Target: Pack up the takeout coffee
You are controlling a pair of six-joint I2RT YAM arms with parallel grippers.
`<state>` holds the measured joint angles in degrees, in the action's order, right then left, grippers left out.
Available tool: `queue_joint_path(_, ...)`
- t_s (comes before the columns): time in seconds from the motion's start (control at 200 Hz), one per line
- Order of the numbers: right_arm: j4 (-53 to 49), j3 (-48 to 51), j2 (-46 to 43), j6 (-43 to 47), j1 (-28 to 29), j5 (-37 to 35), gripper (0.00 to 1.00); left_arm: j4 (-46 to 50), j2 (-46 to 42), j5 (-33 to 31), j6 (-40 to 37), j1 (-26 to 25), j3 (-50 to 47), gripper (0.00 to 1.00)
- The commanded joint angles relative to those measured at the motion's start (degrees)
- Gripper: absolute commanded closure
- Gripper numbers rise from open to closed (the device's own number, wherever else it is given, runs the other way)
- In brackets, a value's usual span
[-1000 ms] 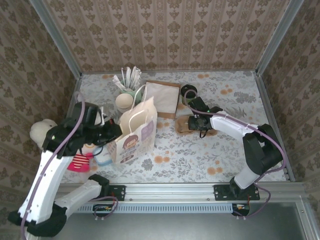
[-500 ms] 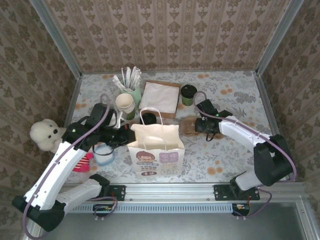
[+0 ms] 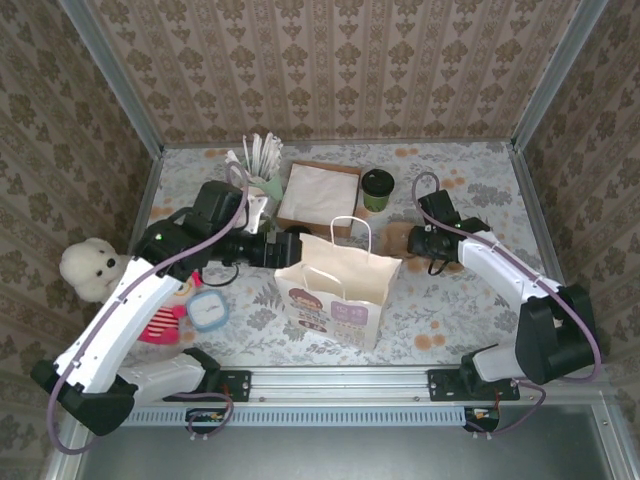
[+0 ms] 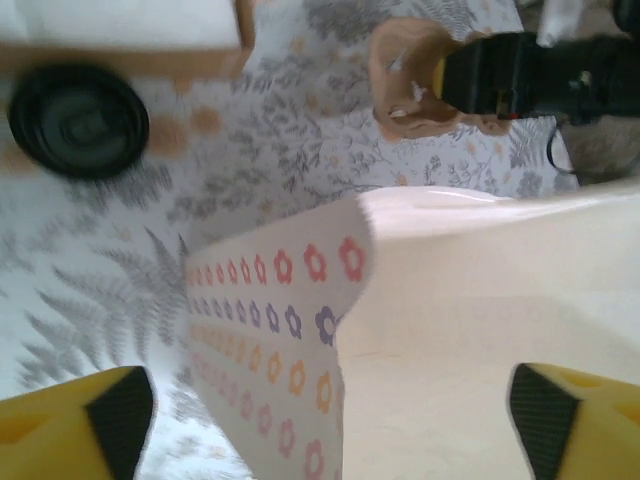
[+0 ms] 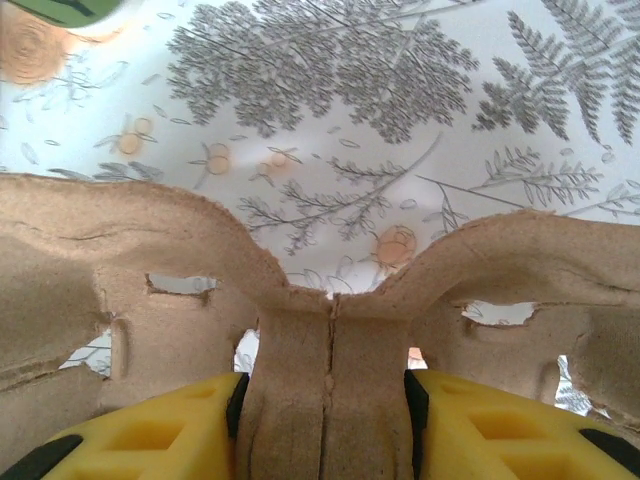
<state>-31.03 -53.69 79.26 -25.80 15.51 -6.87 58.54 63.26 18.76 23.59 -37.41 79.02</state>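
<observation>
The small olive-green paper cup with a black lid (image 3: 377,188) stands near the right gripper (image 3: 428,240), toward the far left of it. That gripper's jaws clamp the brown pulp carrier (image 5: 120,250). The left gripper (image 4: 330,415) has its jaws apart, straddling the white paper bag (image 3: 340,290).

Cam setup notes, for anyone asking:

- Top cam: fixed, high up behind me, tilted down and forward. Far enough back to take in whole counter (image 3: 450,300).
- Left wrist cam: rides on left claw (image 4: 325,420), close in. Looks out past yellow fingertips (image 4: 40,430) onto paper bag (image 4: 480,330), counter beyond.
- Right wrist cam: on right claw (image 5: 330,430), super close, nose basically against cardboard carrier (image 5: 330,370).
- Overlap: left wrist and top both get bag, carrier, right claw. Right wrist and top share carrier plus sliver of takeout coffee (image 5: 60,8).
</observation>
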Motion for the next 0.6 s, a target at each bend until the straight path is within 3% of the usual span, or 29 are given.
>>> queue_joint_path(0.0, 2.3, -2.1, -1.7, 0.9, -0.2, 2.3, 0.53, -0.2, 2.4, -3.1, -22.3, 0.2, 5.1, 0.01)
queue_joint_path(0.265, 3.1, -2.3, -3.7, -1.0, -0.2, 1.7, 0.52, -8.8, 10.8, 5.0, -61.8, -1.4, 6.0, 0.02)
queue_joint_path(0.445, 1.3, -2.2, -6.5, -0.7, -0.2, 0.2, 0.52, -8.5, 17.5, 11.7, -70.8, -1.2, 10.5, 0.09)
queue_joint_path(0.595, 0.6, -2.0, -7.7, -0.7, -0.1, -0.3, 0.52, 5.9, 24.5, 26.4, -78.1, 0.9, 19.1, 0.16)
